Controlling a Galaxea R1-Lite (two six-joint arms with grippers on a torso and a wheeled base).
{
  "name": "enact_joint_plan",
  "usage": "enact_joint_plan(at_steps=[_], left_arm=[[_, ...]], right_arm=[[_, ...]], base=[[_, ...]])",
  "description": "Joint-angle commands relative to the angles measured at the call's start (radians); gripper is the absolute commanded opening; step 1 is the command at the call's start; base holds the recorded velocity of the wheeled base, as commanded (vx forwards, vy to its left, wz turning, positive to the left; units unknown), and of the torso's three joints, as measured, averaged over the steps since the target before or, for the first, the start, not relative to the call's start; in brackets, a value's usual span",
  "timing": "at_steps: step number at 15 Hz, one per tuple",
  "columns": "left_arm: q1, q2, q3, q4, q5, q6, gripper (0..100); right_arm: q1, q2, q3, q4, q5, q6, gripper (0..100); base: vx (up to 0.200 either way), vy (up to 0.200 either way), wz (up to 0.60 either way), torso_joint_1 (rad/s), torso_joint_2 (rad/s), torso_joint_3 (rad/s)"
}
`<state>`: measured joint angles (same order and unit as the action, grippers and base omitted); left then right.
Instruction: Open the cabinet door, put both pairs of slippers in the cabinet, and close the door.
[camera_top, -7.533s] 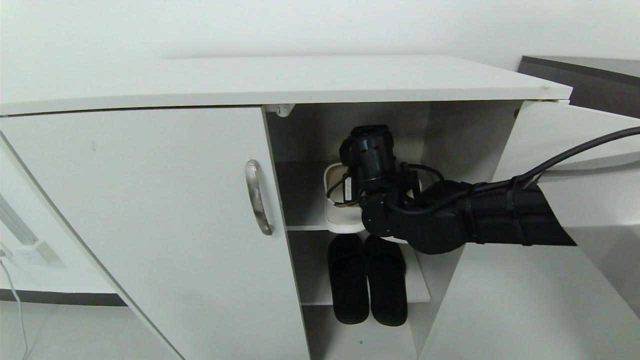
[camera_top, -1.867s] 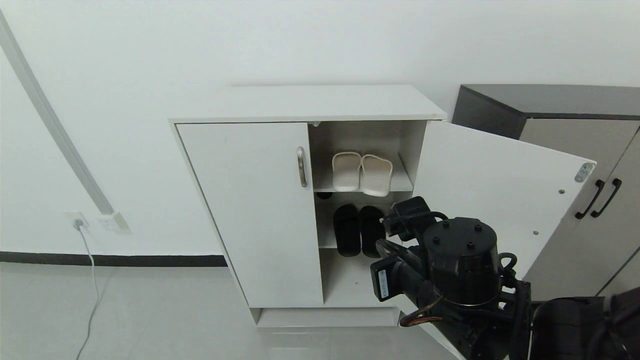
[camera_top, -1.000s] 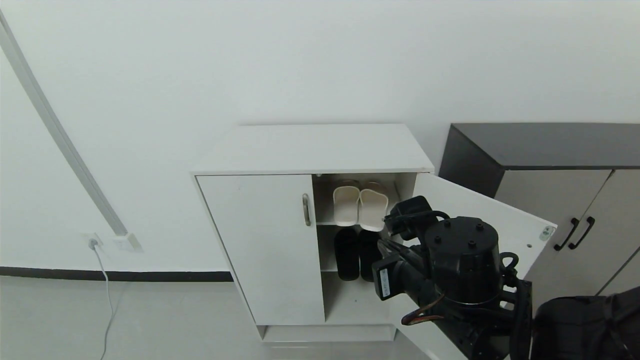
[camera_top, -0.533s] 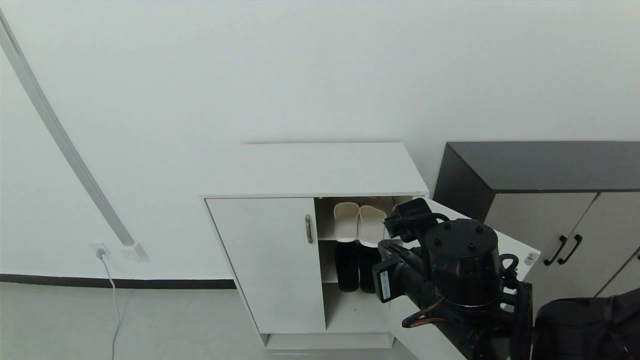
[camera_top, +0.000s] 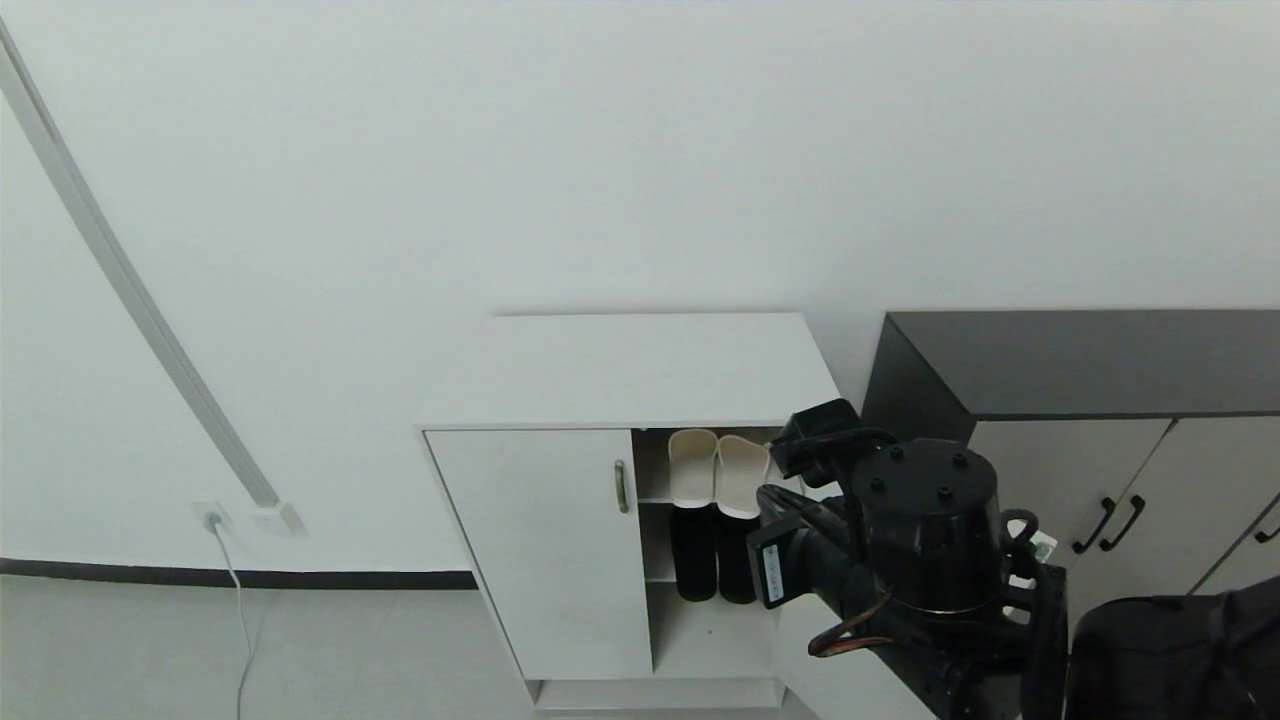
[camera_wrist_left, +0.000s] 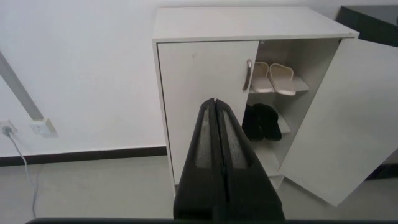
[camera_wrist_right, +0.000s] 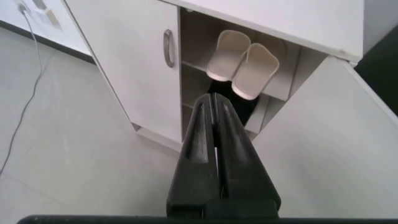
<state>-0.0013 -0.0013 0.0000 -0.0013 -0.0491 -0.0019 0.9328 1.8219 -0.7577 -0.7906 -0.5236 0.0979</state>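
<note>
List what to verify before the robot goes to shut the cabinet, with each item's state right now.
1. White slippers inside, on the upper shelf: ok.
2. Black slippers inside, on the level below: ok.
3. Slipper heels clear of the door's swing: cannot tell; the white pair sits close to the shelf's front edge.
4. Right door closed: not ok, it stands wide open.
5. Right pincer empty, fingers shut: ok.
6. Left pincer empty, fingers shut, away from the cabinet: ok.
</note>
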Motion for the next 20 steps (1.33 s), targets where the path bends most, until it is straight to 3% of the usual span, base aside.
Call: enact_joint_plan(at_steps=[1, 7, 16, 20], left_arm=[[0.0, 0.001, 0.0, 0.0, 0.0, -0.001, 0], [0.0, 0.001, 0.0, 0.0, 0.0, -0.001, 0], [0.0, 0.001, 0.0, 0.0, 0.0, 0.0, 0], [0.0, 0.001, 0.0, 0.0, 0.0, 0.0, 0]], right_arm=[[-0.005, -0.001, 0.004, -0.001, -0.001, 0.0, 0], [-0.006, -0.001, 0.003, -0.001, -0.001, 0.0, 0], [-0.011, 0.004, 0.008, 0.001, -0.001, 0.0, 0], [-0.028, 0.01, 0.008, -0.001, -0.001, 0.0, 0]], base=[[0.0, 0.0, 0.0, 0.173, -0.36, -0.198], [0.0, 0.0, 0.0, 0.168, -0.36, -0.193], [0.0, 0.0, -0.6, 0.031, -0.06, -0.032], [0.0, 0.0, 0.0, 0.0, 0.0, 0.0]])
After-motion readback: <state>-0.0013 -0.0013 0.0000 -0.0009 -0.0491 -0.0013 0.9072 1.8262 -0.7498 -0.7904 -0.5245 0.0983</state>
